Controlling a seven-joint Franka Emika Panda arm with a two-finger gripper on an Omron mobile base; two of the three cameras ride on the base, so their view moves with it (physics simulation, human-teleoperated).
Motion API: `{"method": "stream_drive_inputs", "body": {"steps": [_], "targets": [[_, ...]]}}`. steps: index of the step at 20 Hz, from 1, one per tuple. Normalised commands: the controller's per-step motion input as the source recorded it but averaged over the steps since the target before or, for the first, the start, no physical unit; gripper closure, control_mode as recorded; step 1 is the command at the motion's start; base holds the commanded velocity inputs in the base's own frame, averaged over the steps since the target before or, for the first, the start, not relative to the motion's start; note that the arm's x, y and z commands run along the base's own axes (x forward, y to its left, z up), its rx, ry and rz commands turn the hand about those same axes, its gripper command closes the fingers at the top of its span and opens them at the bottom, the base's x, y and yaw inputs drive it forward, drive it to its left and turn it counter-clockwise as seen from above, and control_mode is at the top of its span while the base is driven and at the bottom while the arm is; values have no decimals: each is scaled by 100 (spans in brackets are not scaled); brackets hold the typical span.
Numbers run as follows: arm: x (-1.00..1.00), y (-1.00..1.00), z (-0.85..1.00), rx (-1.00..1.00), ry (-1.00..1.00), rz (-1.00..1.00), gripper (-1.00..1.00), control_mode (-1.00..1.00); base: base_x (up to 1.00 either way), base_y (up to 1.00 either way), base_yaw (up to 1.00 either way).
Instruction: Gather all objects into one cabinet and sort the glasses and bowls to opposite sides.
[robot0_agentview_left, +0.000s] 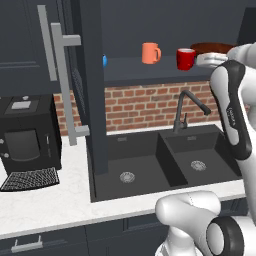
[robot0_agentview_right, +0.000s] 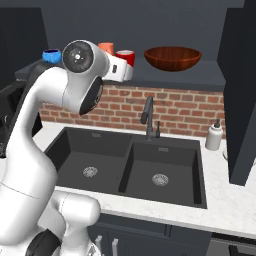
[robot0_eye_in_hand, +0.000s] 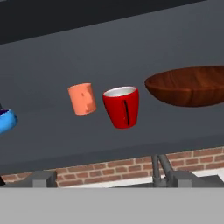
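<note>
Up high, the white arm bends at the elbow and reaches toward the open dark cabinet, its wrist level with the shelf above the sink. The tool's fingertips stand wide apart at the bottom of the hand view, gripping nothing, and face the shelf front. On the shelf, the blue bowl sits at the far left, the orange mug and the red mug stand just beside each other in the middle, and the wide brown bowl rests at the right. The faucet rises below, and the coffee machine stands on the counter at left
</note>
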Motion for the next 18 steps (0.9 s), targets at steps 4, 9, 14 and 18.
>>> {"method": "stream_drive_inputs", "body": {"steps": [4,9,14,18], "targets": [[44,0,0,0,0,0,-100,-100,0,0,0],[15,0,0,-5,0,0,-100,-100,0,0,0],[2,-5,0,-8,0,0,-100,-100,0,0,0],[4,-4,-4,-10,0,0,-100,-100,0,0,0]]}}
